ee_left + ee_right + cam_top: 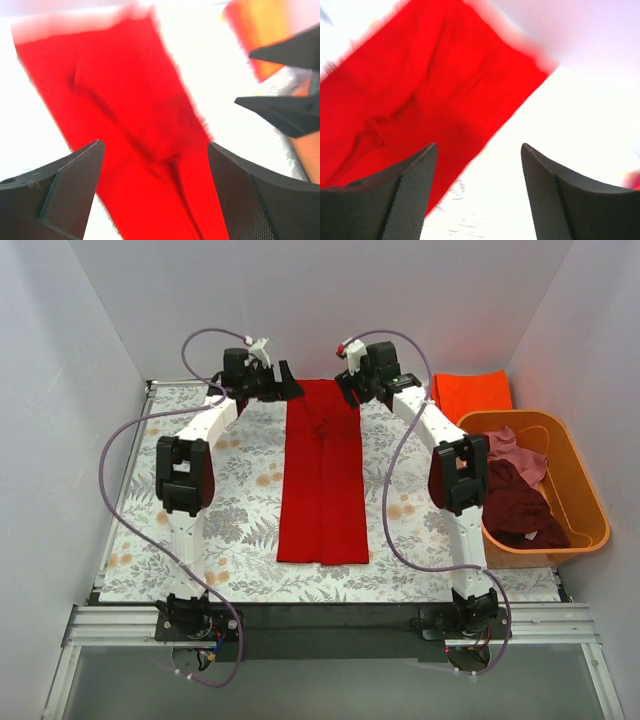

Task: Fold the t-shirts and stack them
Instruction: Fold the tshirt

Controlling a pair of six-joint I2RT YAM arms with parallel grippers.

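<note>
A bright red t-shirt lies folded into a long narrow strip down the middle of the patterned table, sleeves tucked in. My left gripper hovers open at the strip's far left corner, the red cloth below its spread fingers, nothing held. On the far right corner my right gripper is open too, over the shirt's edge. An orange-red t-shirt lies folded at the back right. Maroon and dusty pink t-shirts are heaped in the tub.
The orange plastic tub stands at the right of the table, close to the right arm. White walls close in on the back and both sides. The floral tablecloth shows on both sides of the red strip.
</note>
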